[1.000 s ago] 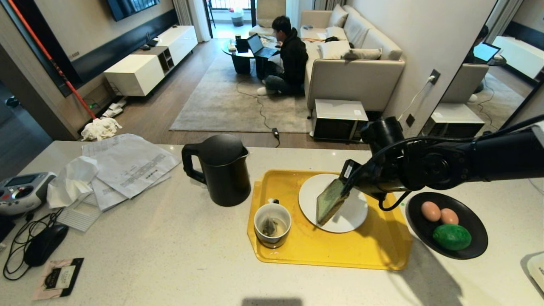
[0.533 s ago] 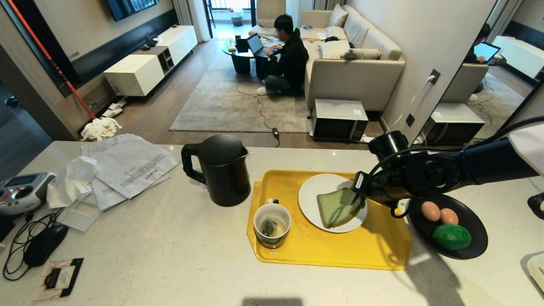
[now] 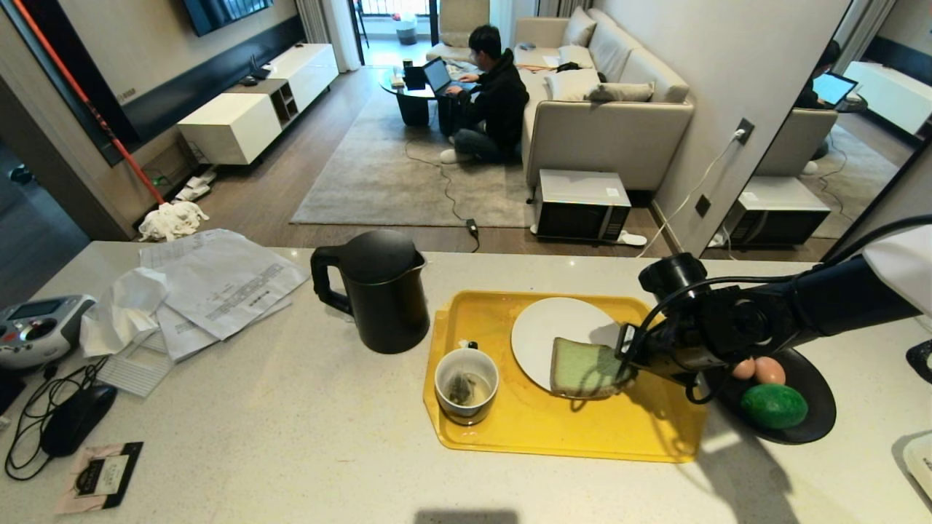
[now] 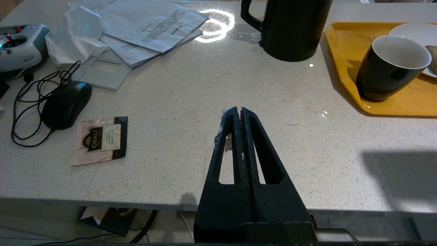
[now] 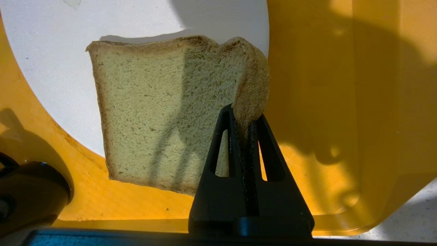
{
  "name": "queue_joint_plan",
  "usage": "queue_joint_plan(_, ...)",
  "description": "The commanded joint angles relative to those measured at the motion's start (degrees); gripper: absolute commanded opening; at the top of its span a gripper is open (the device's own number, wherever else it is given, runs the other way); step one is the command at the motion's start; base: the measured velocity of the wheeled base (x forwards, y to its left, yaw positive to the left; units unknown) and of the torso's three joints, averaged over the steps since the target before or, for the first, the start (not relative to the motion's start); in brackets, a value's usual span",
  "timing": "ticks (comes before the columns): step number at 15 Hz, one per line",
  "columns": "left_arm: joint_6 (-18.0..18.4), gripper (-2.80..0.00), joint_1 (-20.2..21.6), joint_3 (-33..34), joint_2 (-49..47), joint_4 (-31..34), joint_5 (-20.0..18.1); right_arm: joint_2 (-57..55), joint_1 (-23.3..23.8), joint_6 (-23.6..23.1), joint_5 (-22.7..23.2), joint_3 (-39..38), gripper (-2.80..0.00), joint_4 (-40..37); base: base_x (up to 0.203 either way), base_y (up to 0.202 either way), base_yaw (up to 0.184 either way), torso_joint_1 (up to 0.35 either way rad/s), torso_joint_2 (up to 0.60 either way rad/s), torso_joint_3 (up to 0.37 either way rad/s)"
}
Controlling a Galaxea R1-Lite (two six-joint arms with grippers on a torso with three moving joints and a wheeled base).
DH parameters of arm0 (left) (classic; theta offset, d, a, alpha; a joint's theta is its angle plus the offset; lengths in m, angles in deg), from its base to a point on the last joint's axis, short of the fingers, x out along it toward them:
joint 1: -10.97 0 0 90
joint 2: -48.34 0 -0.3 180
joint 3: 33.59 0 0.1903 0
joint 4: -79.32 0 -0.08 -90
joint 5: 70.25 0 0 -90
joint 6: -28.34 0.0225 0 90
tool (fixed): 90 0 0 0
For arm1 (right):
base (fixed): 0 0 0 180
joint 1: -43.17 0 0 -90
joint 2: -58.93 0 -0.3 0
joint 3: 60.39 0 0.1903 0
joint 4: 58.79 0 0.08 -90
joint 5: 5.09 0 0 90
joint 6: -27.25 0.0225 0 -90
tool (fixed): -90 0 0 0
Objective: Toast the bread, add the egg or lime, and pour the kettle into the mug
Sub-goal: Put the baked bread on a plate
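The right gripper is pinched narrow on one crust edge of the bread, which buckles upward between the jaws. The slice lies nearly flat, part of it on the white plate and part jutting past the plate's near rim over the yellow tray. In the head view the right arm reaches in from the right, low over the tray's right side, and covers part of the black dish that holds the lime and two visible eggs; the egg nearest the lime shows fully, the other is half hidden by the arm. The mug stands on the tray's near left part with a tea bag inside, near the plate but apart from it. The kettle stands on the desk just left of the tray. Papers, a mouse and a sachet fill the desk's left side; the near middle is bare surface. The left gripper hangs with jaws pressed together, holding nothing, above that bare patch near the desk's front edge.
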Motion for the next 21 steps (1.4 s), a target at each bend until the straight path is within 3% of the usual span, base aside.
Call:
queue_joint_plan(1, 0.01, -2.80, 0.02, 0.00, 0.04, -0.02, 0.07, 1.78, -0.29, 0.40, -0.04, -2.42, -2.80, 1.71, 0.000, 0.000, 0.000, 0.000, 0.00, 0.000)
queue_joint_plan(10, 0.01, -2.80, 0.02, 0.00, 0.04, -0.02, -0.01, -0.47, -2.68, 0.72, -0.22, -3.64, -2.80, 4.66, 0.000, 0.000, 0.000, 0.000, 0.00, 0.000)
queue_joint_plan(11, 0.01, -2.80, 0.02, 0.00, -0.04, -0.02, -0.01, -1.00, -2.71, 0.56, -0.35, -3.13, -1.62, 4.66, 0.000, 0.000, 0.000, 0.000, 0.00, 0.000)
queue_joint_plan(12, 0.01, -2.80, 0.02, 0.00, -0.03, -0.02, -0.01, -1.20, -2.63, 0.44, -0.41, -2.76, 0.00, 4.66, 0.000, 0.000, 0.000, 0.000, 0.00, 0.000)
queue_joint_plan(21, 0.01, -2.80, 0.02, 0.00, 0.04, -0.02, -0.01, 1.69, -0.23, 0.29, -0.66, -1.68, 0.00, 4.63, 0.000, 0.000, 0.000, 0.000, 0.00, 0.000)
